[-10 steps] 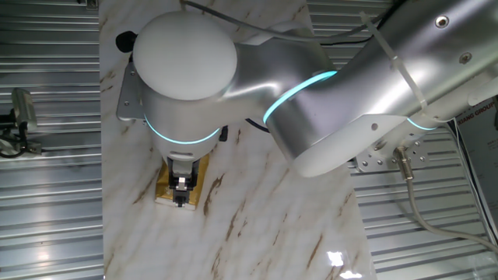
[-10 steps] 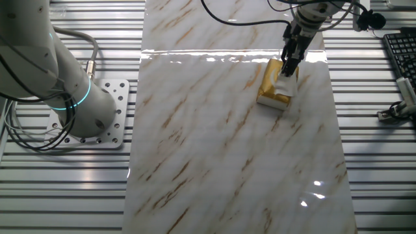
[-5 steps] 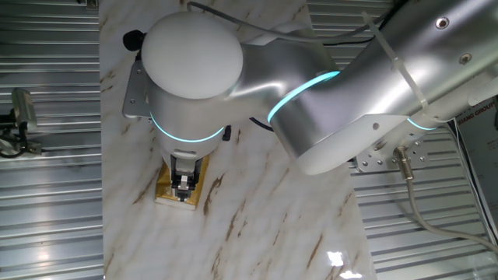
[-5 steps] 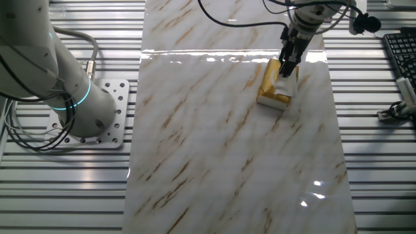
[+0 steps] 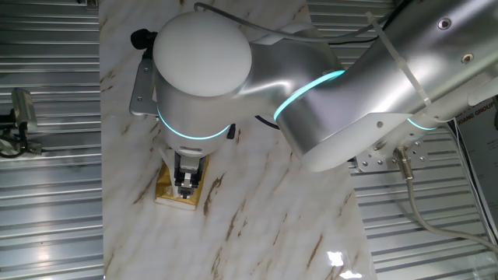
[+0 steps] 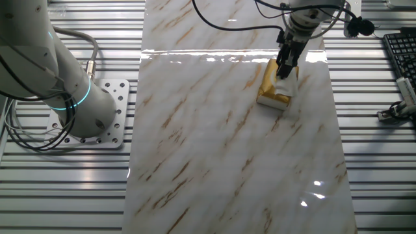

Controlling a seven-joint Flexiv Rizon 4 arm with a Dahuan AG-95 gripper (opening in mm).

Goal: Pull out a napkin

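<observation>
Our hand [image 6: 283, 70] hangs straight down over the golden pack [image 6: 271, 91], its dark fingers [image 5: 185, 178] close together at the tips. In the other fixed view the tips meet a white napkin [image 6: 286, 85] that rises from the top of the pack on the side under the hand. The fingers look pinched on that white paper, though we cannot tell for certain how firm the hold is. In one fixed view the napkin is mostly hidden by the fingers, and we see only a strip of it and the pack [image 5: 166, 190] showing around them.

Going left to right in the other fixed view: well to the left of the hand stands the arm's grey base [image 6: 78, 97] with its teal ring, on a perforated plate [image 6: 114, 110]. Between that base and the hand runs the marbled bench [image 6: 214, 149]. The pack lies directly beneath the hand, near the bench's far right part, tilted to the bench edges. Black cables [image 6: 227, 19] loop above the hand. Well to the right of it, off the bench, sits a keyboard [image 6: 400, 52].
</observation>
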